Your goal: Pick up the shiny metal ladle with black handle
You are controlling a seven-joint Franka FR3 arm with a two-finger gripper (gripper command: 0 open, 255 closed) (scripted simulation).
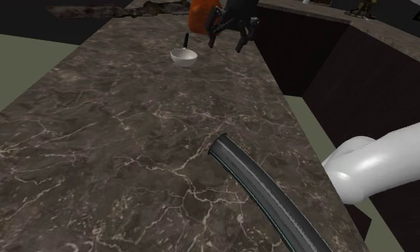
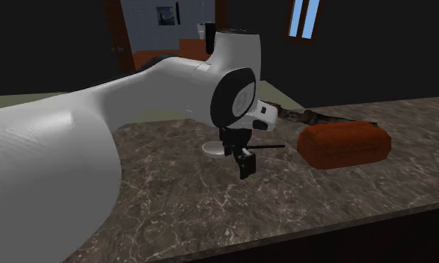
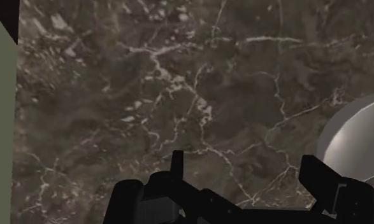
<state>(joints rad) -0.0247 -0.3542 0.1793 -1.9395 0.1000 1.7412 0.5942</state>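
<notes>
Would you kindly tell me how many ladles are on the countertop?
1. The ladle lies on the marbled countertop near the orange block, close by the end effector. None seems hidden.

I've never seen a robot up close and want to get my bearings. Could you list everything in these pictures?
Counter: one, dark brown with pale veins, under everything.
Ladle: one, pale shiny bowl with a black handle, lying on the counter towards its far end.
Block: one, orange-red, on the counter past the end of the ladle's handle.
Curved strip: one, black, on the counter at the shoulder view's lower right.
Window: one, blue, in the dark wall behind.
Arm: one, white with dark joints, reaching over the counter.
End effector: one, black, fingers open and holding nothing, over the counter beside the ladle's bowl.
</notes>
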